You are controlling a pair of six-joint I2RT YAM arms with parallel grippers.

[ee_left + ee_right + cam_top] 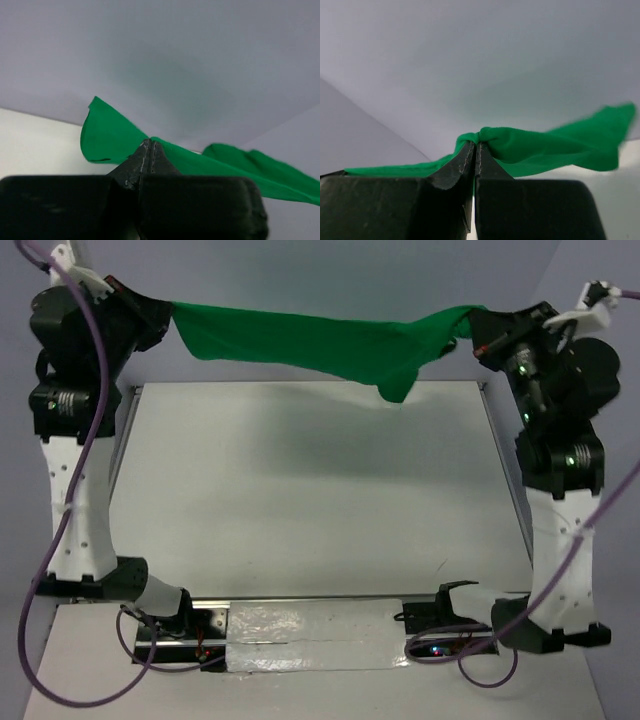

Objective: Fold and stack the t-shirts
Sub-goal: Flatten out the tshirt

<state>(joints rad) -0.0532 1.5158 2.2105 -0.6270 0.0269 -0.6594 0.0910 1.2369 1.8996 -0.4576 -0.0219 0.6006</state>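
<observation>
Green soft cloth, one item: the t-shirt (300,345), hung as a stretched band in the air over the far edge of the table (300,510). In the overhead view it runs from ten o'clock to two o'clock and, as far as I can tell, is clear of the surface. Holder one, my left gripper (150,146): fingers pressed together on a thin pinch of fabric at the ten o'clock end, with a flap standing up past the tips. Holder two, my right gripper (476,145): fingers likewise closed, clamping a bunched knot of cloth at the two o'clock end. Purpose of the hold, as I judge it: the two ends are kept well apart so the shirt opens out and can be lowered flat for folding. Condition: a loose lobe sags near one o'clock. No fold shows, and no stack. Caution: the bunched right-hand grip may lay the cloth down unevenly.
</observation>
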